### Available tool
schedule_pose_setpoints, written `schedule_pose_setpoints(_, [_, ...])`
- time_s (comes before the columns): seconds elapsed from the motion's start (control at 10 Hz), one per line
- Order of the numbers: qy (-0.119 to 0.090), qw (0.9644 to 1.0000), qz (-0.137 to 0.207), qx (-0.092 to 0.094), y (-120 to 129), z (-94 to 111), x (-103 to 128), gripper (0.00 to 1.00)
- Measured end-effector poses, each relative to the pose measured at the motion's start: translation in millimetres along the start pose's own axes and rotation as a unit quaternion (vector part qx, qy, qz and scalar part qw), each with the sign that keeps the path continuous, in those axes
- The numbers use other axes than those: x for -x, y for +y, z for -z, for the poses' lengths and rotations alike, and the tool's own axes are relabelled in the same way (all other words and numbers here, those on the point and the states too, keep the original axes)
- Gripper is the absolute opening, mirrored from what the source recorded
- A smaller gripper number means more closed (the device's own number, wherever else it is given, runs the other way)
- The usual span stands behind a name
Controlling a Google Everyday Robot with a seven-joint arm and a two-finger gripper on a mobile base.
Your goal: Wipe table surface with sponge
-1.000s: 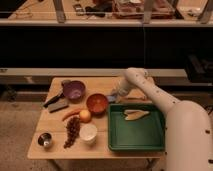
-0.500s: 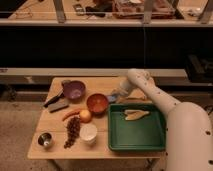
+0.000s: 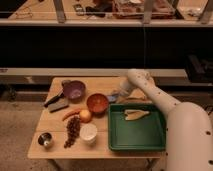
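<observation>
The light-brown wooden table surface (image 3: 59,122) fills the middle of the camera view. The small blue-grey sponge (image 3: 113,98) lies on it between the orange bowl (image 3: 97,103) and the far edge of the green tray (image 3: 137,134). My gripper (image 3: 119,95) comes down from the white arm (image 3: 150,92) and sits right at the sponge, touching it or just over it, low on the tabletop. The gripper's tip is hidden behind its own wrist.
A purple bowl (image 3: 75,90) and a dark grey block (image 3: 57,104) are at the left back. A carrot (image 3: 70,114), a round orange fruit (image 3: 85,115), grapes (image 3: 73,131), a white cup (image 3: 88,133) and a metal cup (image 3: 45,139) stand in front. A pale peel (image 3: 136,114) lies in the tray.
The arm has shifted slightly to the right and the gripper end has dipped a little toward the tabletop, staying at the sponge. Nothing else has moved.
</observation>
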Motion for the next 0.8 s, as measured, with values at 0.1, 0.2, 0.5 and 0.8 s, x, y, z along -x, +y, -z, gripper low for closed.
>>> schedule_pose_setpoints(0.1, [0.000,1.0000,0.000,0.000,0.0,0.1,-0.1,0.00])
schedule_pose_setpoints(0.2, [0.000,1.0000,0.000,0.000,0.3,-0.1,-0.4,0.00])
schedule_pose_setpoints(0.5, [0.001,1.0000,-0.001,0.000,0.7,0.5,-1.5,0.00])
schedule_pose_setpoints(0.8, [0.000,1.0000,-0.002,0.000,1.5,-0.4,-1.9,0.00])
